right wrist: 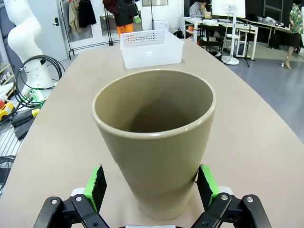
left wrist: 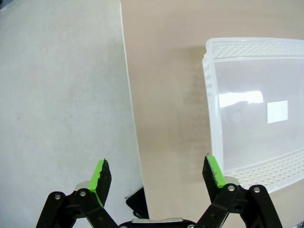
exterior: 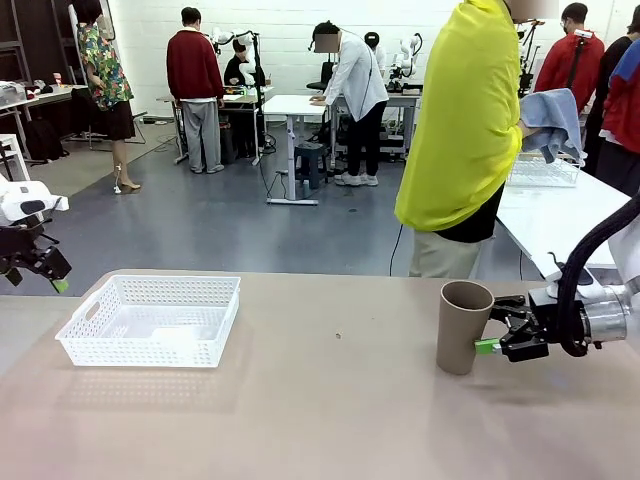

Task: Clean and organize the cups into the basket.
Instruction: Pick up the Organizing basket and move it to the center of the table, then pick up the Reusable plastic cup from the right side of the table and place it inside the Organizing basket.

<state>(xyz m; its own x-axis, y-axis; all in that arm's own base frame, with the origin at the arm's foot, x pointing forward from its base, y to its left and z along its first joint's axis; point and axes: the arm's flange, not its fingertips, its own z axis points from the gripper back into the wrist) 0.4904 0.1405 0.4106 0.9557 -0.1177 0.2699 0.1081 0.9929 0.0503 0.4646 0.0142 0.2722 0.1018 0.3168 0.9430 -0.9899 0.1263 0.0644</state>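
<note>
Tan-brown and matte, one cup [right wrist: 154,142] stands upright on the table [exterior: 330,410], right between the fingers of the right gripper [exterior: 495,328]. The right wrist view shows what the front view hides: the two green pads [right wrist: 96,186] stand wide apart at the cup's lower part. One has a clear gap to the wall and the other is just beside it; I cannot tell whether that one touches.

The right arm reaches in low and level from the side, its fingers pointing across the table. Well ahead of this gripper lies the white basket [exterior: 160,352].

The left gripper [left wrist: 156,166] hangs over the table's edge, jaws fully spread and holding nothing. The basket's corner lies just beyond one fingertip, and the grey floor beyond the other.
</note>
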